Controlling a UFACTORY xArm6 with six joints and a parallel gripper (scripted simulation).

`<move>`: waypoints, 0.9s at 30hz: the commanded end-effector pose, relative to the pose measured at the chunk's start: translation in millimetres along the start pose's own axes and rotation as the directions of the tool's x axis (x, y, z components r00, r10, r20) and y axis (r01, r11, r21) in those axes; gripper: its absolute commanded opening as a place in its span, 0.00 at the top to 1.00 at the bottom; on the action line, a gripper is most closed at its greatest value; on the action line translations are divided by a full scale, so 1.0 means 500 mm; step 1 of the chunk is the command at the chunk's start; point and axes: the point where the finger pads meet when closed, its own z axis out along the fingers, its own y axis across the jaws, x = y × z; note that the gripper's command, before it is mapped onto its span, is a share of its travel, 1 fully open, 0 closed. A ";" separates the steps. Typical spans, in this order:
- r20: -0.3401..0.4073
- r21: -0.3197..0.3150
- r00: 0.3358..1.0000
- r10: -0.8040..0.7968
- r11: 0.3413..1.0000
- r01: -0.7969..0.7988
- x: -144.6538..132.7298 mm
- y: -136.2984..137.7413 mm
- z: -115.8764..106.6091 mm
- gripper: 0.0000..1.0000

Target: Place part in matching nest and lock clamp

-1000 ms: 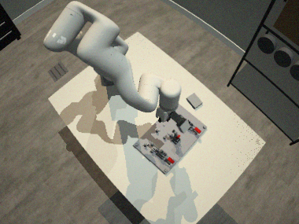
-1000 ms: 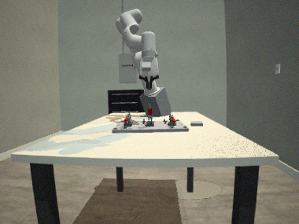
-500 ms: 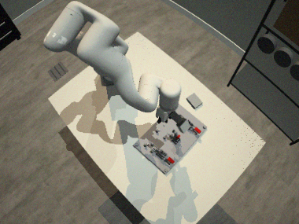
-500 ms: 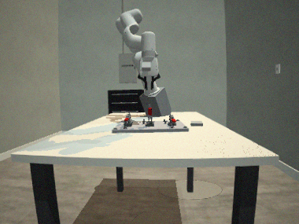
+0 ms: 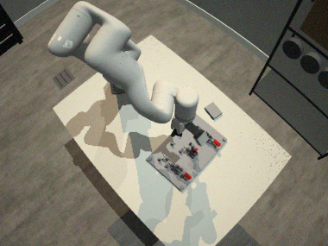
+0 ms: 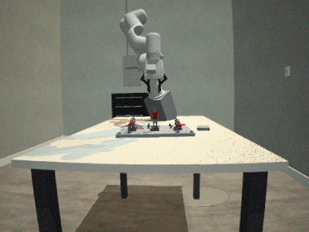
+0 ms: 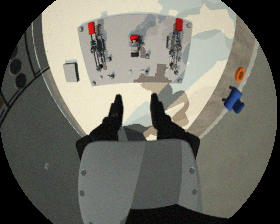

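Observation:
The part (image 5: 213, 110) is a small flat grey block lying on the table beside the far corner of the fixture; it also shows in the exterior view (image 6: 202, 127) and the wrist view (image 7: 70, 71). The fixture (image 5: 186, 155) is a grey plate with three nests and three red-handled clamps (image 7: 91, 28) (image 7: 134, 38) (image 7: 179, 23). In the exterior view the middle handle (image 6: 154, 115) stands upright and the two outer ones lie low. My gripper (image 7: 136, 100) hangs well above the plate's near-arm edge (image 6: 154, 95), pointing down. Its fingers stand partly open with nothing between them.
A dark metal rack with round black things on it stands off the table's right side. A black cabinet (image 6: 129, 104) stands behind the table. A small blue object (image 7: 233, 100) lies on the floor beyond the table edge.

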 end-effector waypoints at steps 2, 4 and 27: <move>-0.003 0.001 1.000 0.001 1.000 -0.001 0.003 0.000 -0.002 0.53; -0.003 0.001 1.000 0.001 1.000 -0.001 0.003 0.000 -0.002 0.53; -0.003 0.001 1.000 0.001 1.000 -0.001 0.003 0.000 -0.002 0.00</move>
